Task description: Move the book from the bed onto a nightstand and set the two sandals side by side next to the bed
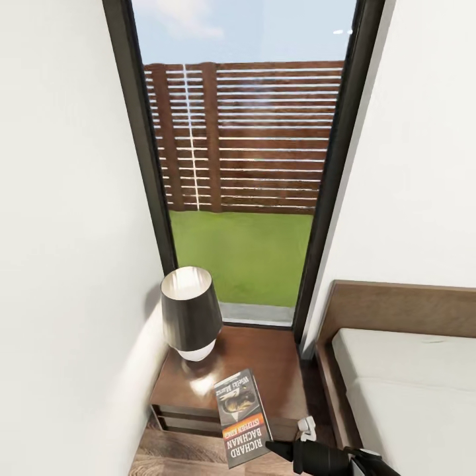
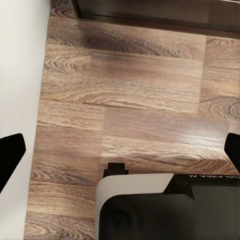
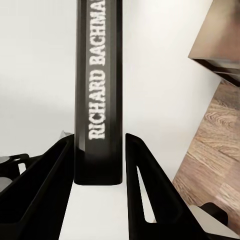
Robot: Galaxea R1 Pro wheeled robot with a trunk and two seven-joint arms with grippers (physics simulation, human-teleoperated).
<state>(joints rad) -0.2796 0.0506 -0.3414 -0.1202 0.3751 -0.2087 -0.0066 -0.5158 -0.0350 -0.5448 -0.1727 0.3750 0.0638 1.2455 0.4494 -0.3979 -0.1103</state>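
Observation:
The book (image 1: 242, 416), dark with an orange band and the lettering "RICHARD BACHMAN", hangs tilted over the front edge of the nightstand (image 1: 271, 360). My right gripper (image 1: 276, 449) is shut on it from the right. In the right wrist view the book's spine (image 3: 99, 100) stands between the two black fingers (image 3: 55, 170) of the right gripper (image 3: 100, 147). My left gripper (image 2: 120, 150) is open above bare wood floor (image 2: 125, 95), with nothing between its fingertips. The bed (image 1: 410, 377) lies to the right of the nightstand. The two sandals are out of view.
A dark-shaded lamp (image 1: 190, 314) stands on the nightstand's back left corner. A white wall (image 1: 66, 264) closes in on the left and a tall window (image 1: 244, 165) stands behind. A small white part of my right gripper shows in front of the nightstand's right edge.

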